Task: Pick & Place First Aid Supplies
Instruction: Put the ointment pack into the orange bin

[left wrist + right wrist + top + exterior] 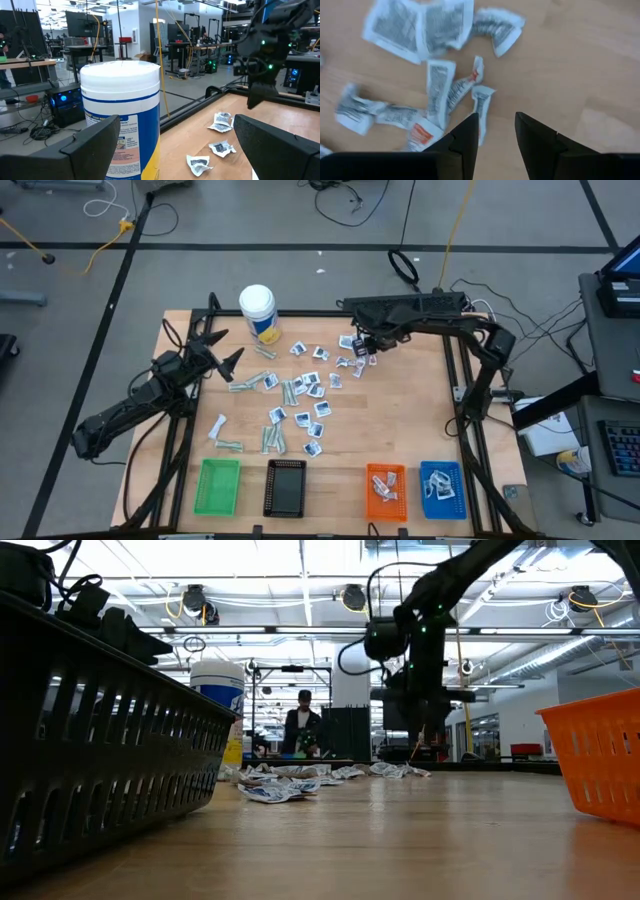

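Two arms work over the wooden table (420, 430). On the left side, the left gripper (222, 348) hovers above the table just beside the tall white bottle (258, 312), its fingers spread wide with nothing between them; the left wrist view shows the bottle (121, 120) close in front, between the two dark fingers (90, 150). Near that gripper lie a few pale wrapped strips (242, 386), and another pair sits nearer the front edge (228, 446) by the green tray (218, 486). Next to it stands the black tray (285, 487).

Across the middle of the table the first aid supplies (303, 395) are scattered loose: many small white-and-blue sachets, with some strips among them. In the low view they show as a low crumpled heap (290, 785) well behind the black tray's wall (100, 760).

Farther right, the right gripper (362, 352) hangs over the far edge of the scatter. Its fingers (465, 140) are parted a little and grip nothing; just beyond their tips lie crumpled sachets (437, 92), a few with red print. At the front right, the orange tray (386, 488) and the blue tray (442, 488) each hold some packets.
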You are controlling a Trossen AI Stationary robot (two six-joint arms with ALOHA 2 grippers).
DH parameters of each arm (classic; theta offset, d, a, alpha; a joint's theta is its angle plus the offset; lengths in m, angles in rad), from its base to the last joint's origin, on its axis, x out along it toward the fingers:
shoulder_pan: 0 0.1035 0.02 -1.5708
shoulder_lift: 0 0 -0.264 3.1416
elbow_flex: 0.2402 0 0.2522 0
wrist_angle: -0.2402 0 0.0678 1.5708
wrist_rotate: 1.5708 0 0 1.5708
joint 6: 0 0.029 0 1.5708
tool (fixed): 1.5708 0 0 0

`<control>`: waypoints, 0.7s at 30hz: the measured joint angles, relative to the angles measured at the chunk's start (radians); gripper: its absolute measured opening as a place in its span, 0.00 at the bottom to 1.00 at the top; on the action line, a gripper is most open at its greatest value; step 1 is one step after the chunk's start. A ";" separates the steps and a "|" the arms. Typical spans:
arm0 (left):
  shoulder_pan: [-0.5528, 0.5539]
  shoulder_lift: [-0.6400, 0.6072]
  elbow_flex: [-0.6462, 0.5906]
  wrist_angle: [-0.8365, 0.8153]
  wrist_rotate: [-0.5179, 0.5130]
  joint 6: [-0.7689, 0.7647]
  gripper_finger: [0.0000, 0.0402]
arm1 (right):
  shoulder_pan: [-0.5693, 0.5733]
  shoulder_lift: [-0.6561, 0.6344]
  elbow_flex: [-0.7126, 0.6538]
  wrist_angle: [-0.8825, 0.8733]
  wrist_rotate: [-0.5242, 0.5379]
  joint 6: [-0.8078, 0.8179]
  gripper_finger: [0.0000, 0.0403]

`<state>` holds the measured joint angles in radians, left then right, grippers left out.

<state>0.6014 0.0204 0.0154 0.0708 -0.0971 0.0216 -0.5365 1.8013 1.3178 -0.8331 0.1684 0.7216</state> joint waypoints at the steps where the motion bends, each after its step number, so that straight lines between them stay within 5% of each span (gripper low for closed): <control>1: 0.000 0.000 0.000 0.000 0.000 0.000 0.99 | 0.000 0.009 -0.004 0.000 -0.016 0.000 0.30; 21: 0.000 0.000 0.000 0.000 0.000 0.000 0.99 | 0.014 0.095 -0.069 0.116 -0.114 0.021 0.25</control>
<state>0.6015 0.0204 0.0154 0.0708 -0.0971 0.0216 -0.5220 1.8961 1.2488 -0.7170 0.0540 0.7429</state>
